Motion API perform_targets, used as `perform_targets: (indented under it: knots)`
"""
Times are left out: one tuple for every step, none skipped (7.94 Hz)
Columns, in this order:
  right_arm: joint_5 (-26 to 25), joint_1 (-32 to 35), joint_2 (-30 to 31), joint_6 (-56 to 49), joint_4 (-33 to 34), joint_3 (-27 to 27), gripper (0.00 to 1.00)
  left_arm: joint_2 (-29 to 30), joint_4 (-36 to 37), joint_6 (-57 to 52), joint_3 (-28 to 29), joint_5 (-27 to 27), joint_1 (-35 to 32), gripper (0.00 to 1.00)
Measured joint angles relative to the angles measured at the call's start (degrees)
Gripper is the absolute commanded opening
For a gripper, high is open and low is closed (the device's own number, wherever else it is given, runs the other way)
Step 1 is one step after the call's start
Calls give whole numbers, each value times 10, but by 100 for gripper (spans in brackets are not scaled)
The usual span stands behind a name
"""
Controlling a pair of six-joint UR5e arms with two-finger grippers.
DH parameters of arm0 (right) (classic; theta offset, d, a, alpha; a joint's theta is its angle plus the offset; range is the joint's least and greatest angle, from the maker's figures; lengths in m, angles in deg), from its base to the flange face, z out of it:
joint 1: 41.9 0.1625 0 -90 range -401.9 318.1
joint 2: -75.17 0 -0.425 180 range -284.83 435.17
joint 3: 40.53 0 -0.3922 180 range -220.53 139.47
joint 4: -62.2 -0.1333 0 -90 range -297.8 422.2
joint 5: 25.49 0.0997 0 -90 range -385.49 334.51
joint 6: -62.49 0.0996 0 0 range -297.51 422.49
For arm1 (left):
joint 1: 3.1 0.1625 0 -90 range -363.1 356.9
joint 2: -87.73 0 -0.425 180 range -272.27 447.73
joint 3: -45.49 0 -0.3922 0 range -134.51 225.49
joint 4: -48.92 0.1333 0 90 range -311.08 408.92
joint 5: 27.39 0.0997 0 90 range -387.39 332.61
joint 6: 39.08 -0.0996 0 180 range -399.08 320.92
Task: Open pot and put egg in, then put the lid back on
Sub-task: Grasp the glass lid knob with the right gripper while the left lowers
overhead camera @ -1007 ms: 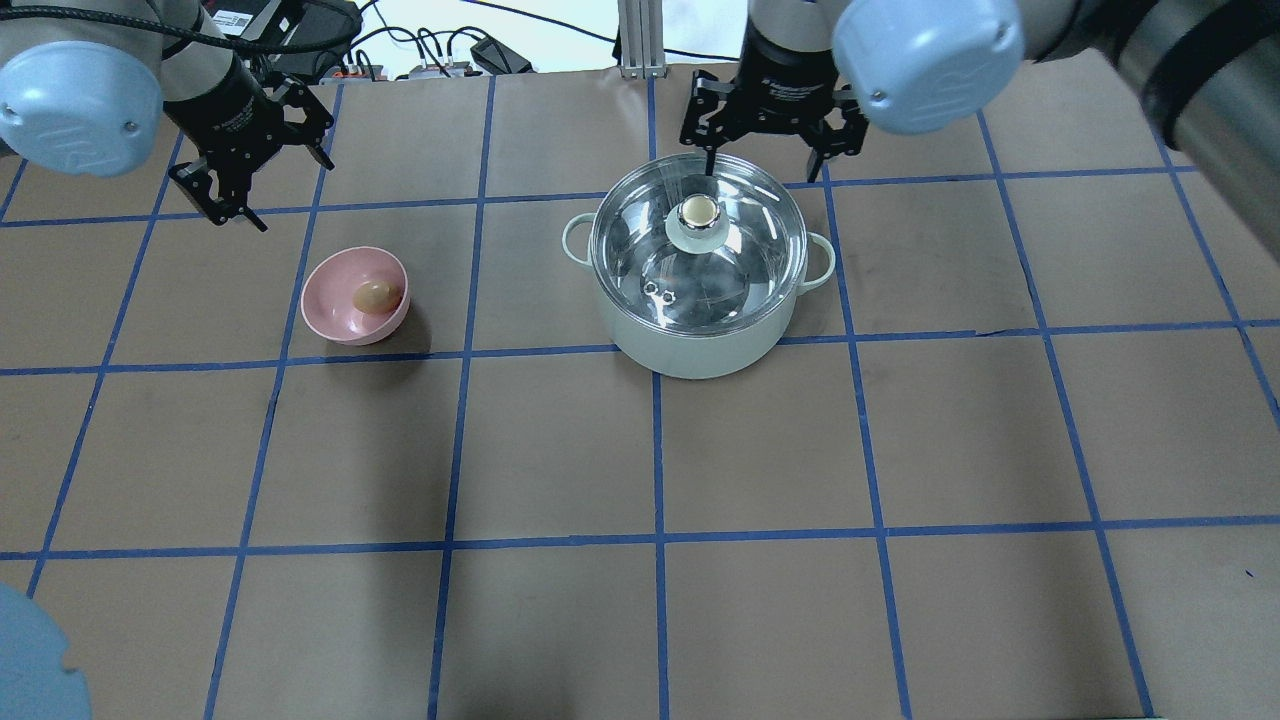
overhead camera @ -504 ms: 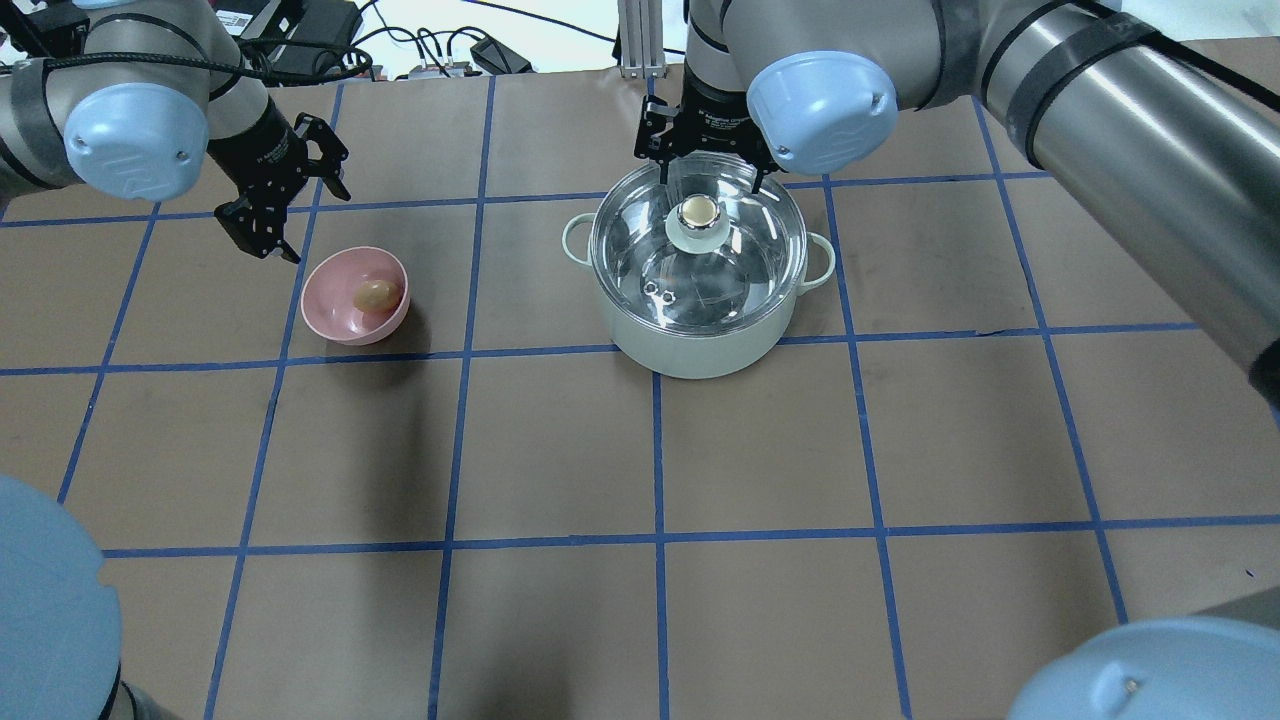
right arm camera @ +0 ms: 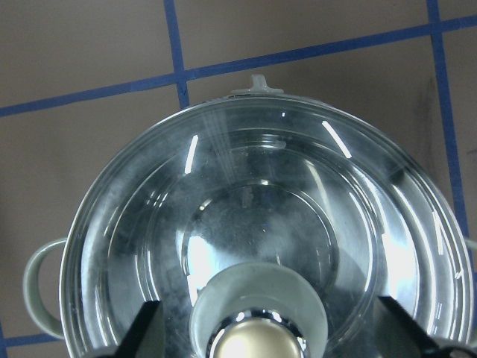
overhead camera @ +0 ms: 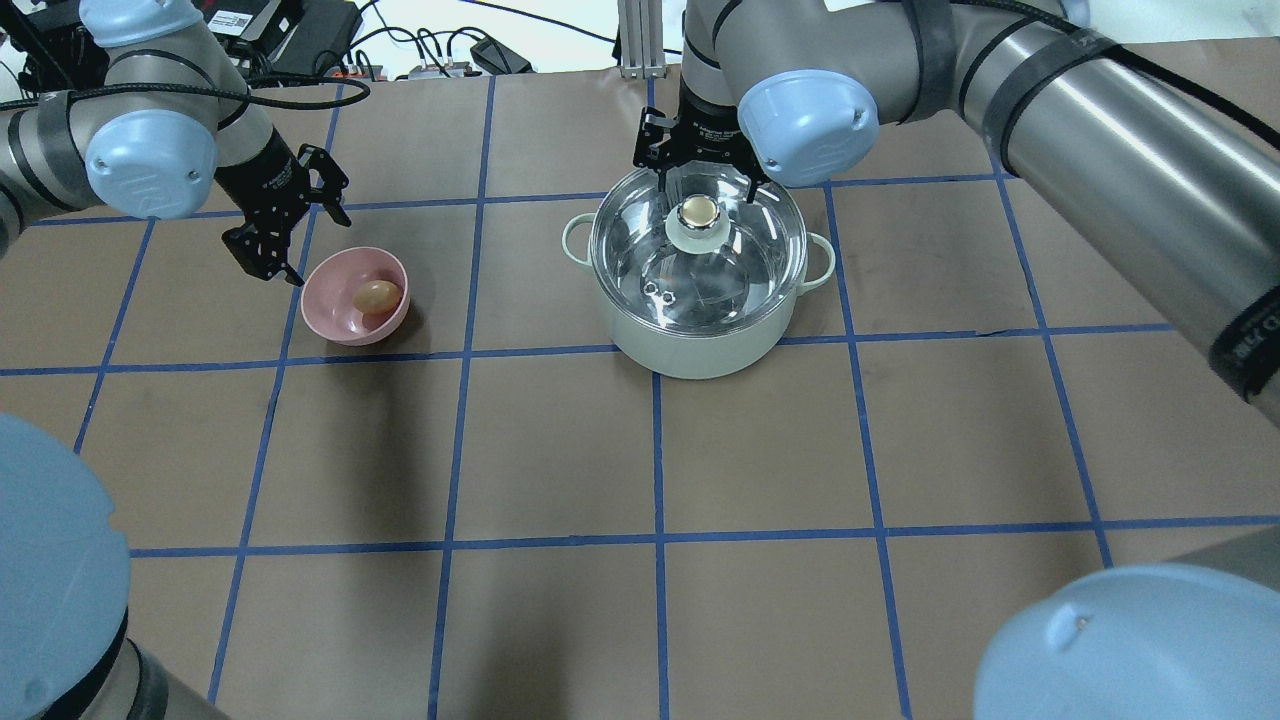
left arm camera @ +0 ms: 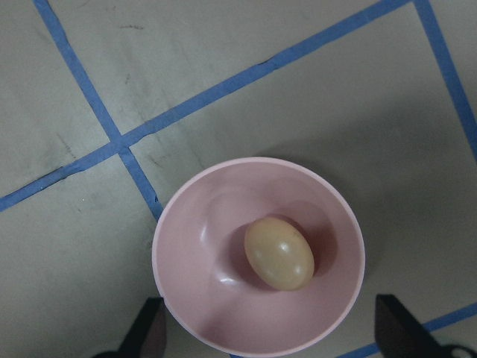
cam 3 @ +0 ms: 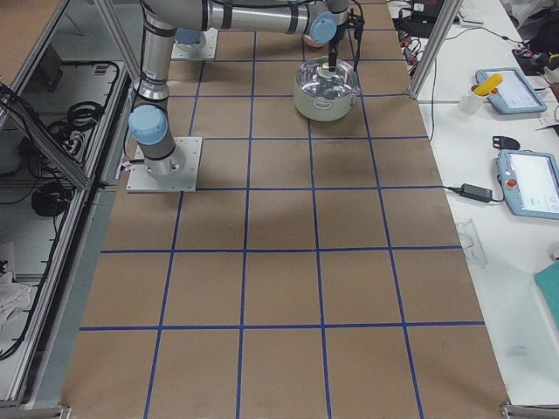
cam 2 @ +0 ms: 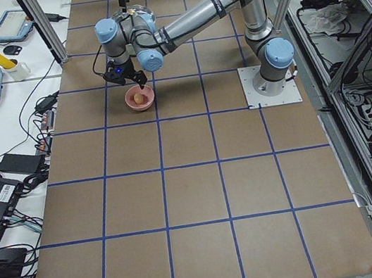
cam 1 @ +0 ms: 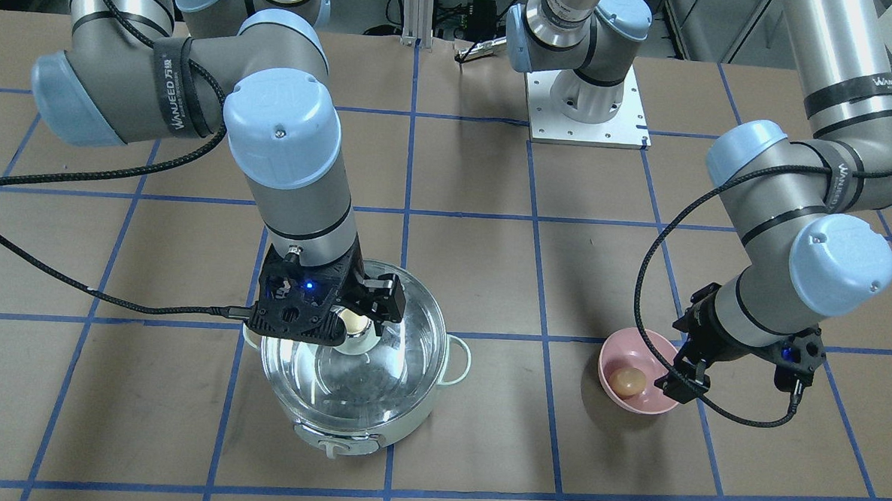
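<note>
Glass covers the pot (overhead camera: 700,355): the lid (overhead camera: 745,270) sits on it, so the pot is shut. The pot stands toward the tabletop's (overhead camera: 560,450) edge across from the robot, near the middle of that edge. The right claw (overhead camera: 704,192) hangs right over the lid's knob (overhead camera: 699,212). Its two fingers (right arm camera: 141,339) are apart, one on each side of the knob, with a gap on both sides. They hold nothing. So the knob lies straight under the claw, between the fingers. I think the next move is to squeeze in on the knob and lift the lid.

The egg (overhead camera: 375,295) lies in a pink bowl (overhead camera: 345,335), toward the far left corner of the tabletop, well apart from the pot. The left claw (overhead camera: 320,250) is by the bowl's rim on its far left side, fingers apart and empty. In the left wrist view the egg lies a little ahead of the fingers. Its long way runs on a slant to the line from finger to finger. The left arm is much nearer the egg; the right arm is nearer the lid.

A black band (cam 1: 173,84) on the right arm reads "REALMAN". A band on the left arm says the same. White print on the right claw's body is too small to read.
</note>
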Motion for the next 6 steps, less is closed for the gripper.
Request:
perform_targets:
  knots:
    - [0,0,-12,7,9,2,81,5,2,1,-1,0,4,100]
    - [3,0,-18,11,13,3,68,8,2,2,-1,0,11,100]
    - [6,0,-20,9,10,3,58,10,3,7,-1,0,17,100]
    - [7,0,-18,3,0,3,55,18,7,23,-1,1,21,100]
    - [7,0,-12,-6,-13,3,52,28,13,35,-2,0,22,100]
    - [7,0,-8,-11,-26,3,49,35,16,41,-6,-1,22,100]
